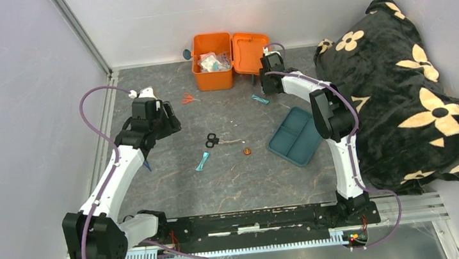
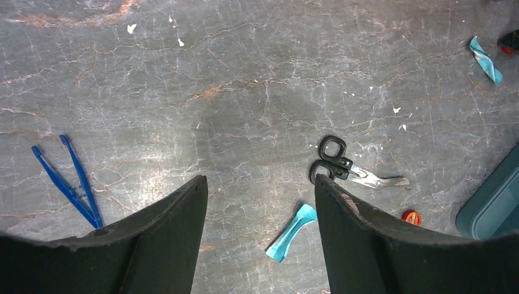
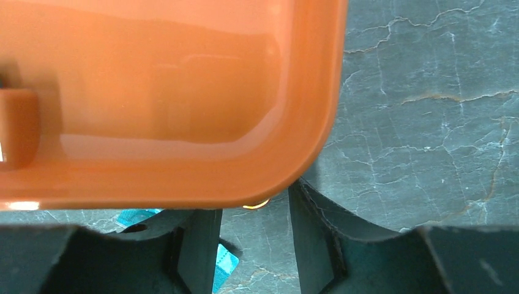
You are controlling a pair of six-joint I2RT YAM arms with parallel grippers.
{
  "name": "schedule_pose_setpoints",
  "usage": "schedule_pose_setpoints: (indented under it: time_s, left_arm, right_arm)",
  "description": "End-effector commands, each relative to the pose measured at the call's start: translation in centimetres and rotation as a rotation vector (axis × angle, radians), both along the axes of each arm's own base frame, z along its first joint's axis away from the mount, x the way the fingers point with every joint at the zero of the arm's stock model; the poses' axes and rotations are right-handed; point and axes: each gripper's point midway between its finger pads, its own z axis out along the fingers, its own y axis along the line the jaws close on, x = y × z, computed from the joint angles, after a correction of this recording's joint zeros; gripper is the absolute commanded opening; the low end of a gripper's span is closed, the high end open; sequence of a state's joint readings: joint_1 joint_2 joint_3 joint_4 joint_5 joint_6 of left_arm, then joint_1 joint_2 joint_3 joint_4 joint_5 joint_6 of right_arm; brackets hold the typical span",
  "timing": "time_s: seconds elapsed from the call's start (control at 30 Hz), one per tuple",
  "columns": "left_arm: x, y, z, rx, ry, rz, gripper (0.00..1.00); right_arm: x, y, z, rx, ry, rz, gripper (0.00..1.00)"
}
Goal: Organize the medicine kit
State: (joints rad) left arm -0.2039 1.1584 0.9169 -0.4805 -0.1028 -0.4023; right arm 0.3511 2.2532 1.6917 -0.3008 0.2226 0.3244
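The medicine kit (image 1: 214, 81) sits open at the far edge of the counter (image 1: 232, 180) with a few packets inside, scissors (image 2: 343, 168) and tweezers (image 2: 84, 190) loose; my left claw (image 2: 260, 184) hangs released, my right claw (image 3: 252, 220) is at the lid (image 3: 183, 92), grip unclear.

The medicine kit (image 3: 171, 104) fills the upper left of the right wrist view, blurred and cut off. In the left wrist view the right edge cuts the teal tray (image 2: 494, 205).
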Motion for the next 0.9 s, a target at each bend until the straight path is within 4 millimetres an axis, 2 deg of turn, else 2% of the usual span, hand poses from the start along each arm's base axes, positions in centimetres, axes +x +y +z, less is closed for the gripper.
schedule_pose_setpoints:
  time_s: [0.0, 0.1, 0.27, 0.37, 0.6, 0.73, 0.87]
  left_arm:
    - [0.7, 0.3, 1.8, 0.009, -0.066, -0.007, 0.71]
    - [0.8, 0.3, 1.8, 0.008, -0.067, -0.006, 0.71]
    - [0.8, 0.3, 1.8, 0.002, -0.065, -0.006, 0.71]
    - [0.9, 0.4, 1.8, -0.004, -0.065, -0.007, 0.71]
    - [0.9, 0.3, 1.7, -0.011, -0.064, -0.010, 0.71]
    - [0.9, 0.3, 1.8, -0.015, -0.066, -0.014, 0.71]
    - [0.8, 0.2, 1.9, -0.022, -0.071, -0.018, 0.71]
  right_arm:
    - [0.9, 0.1, 0.0, -0.002, -0.018, 0.006, 0.47]
    - [0.9, 0.1, 0.3, -0.003, -0.024, 0.019, 0.44]
    - [0.8, 0.2, 1.9, 0.003, -0.059, 0.031, 0.38]
    - [0.9, 0.2, 3.6, 0.011, -0.095, 0.040, 0.37]
    - [0.7, 0.0, 9.4, 0.037, -0.201, 0.045, 0.35]
    - [-1.0, -0.9, 12.1, 0.040, -0.240, 0.028, 0.35]
    - [-4.4, -2.9, 12.8, 0.022, -0.241, -0.015, 0.35]
